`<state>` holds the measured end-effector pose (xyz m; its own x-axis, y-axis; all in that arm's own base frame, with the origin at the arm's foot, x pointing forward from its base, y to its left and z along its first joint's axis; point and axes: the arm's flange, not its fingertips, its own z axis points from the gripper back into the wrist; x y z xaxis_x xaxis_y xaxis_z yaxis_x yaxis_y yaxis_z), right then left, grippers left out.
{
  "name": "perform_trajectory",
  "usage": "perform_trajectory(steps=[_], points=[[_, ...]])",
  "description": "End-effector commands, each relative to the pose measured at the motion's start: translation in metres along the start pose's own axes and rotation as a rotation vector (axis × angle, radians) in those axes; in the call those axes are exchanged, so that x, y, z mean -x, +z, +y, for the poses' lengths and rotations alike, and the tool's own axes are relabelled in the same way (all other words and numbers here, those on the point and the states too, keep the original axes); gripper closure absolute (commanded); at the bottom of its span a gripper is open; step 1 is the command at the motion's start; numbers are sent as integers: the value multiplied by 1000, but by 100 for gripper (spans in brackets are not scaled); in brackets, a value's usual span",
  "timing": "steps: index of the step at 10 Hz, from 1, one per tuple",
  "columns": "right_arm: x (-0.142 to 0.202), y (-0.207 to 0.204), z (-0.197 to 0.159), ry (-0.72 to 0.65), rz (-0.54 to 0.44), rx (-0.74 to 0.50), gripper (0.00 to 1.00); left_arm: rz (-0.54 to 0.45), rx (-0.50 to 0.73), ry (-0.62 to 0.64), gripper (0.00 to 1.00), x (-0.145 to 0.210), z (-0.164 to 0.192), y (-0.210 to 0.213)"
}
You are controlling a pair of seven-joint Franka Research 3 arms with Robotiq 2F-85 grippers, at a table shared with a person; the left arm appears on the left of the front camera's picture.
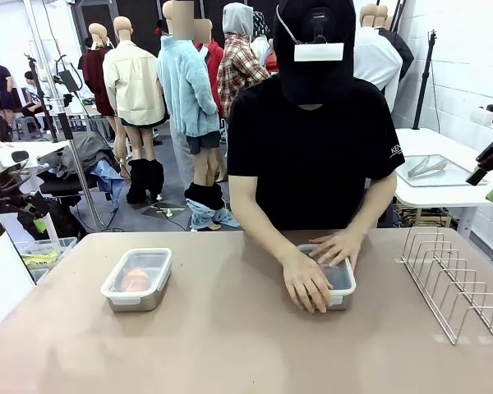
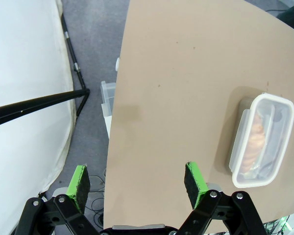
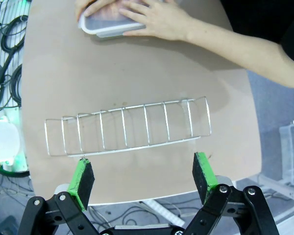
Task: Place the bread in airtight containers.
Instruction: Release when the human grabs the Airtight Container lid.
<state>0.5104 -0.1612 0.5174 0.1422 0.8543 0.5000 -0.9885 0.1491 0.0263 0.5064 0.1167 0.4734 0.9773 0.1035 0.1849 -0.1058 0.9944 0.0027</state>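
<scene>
A steel container (image 1: 137,280) with its clear lid on stands at the table's left; a golden-brown roll (image 1: 135,279) shows through the lid. In the left wrist view this container (image 2: 262,142) lies to the right, with the roll (image 2: 254,143) inside, far from my open left gripper (image 2: 137,183). The person's two hands (image 1: 312,269) press on the lid of the second container (image 1: 343,285) at the table's middle; what it holds is hidden. The right wrist view shows that container (image 3: 112,25) under the hands (image 3: 154,18), well beyond my open right gripper (image 3: 144,175).
A wire rack (image 1: 453,282) stands at the table's right, and it lies just ahead of my right fingers as the rack (image 3: 127,128). The person in a black shirt (image 1: 312,148) stands at the far edge. A side table (image 1: 444,176) is at the back right.
</scene>
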Motion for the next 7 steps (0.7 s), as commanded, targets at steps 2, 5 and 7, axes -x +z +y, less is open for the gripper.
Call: perform_trajectory(steps=[2,5,7], points=[[0,1,0,14,4,-12,0,3,-2,3,0,1,1,1],[0,1,0,14,4,-12,0,3,-2,3,0,1,1,1],[0,1,0,14,4,-12,0,3,-2,3,0,1,1,1]])
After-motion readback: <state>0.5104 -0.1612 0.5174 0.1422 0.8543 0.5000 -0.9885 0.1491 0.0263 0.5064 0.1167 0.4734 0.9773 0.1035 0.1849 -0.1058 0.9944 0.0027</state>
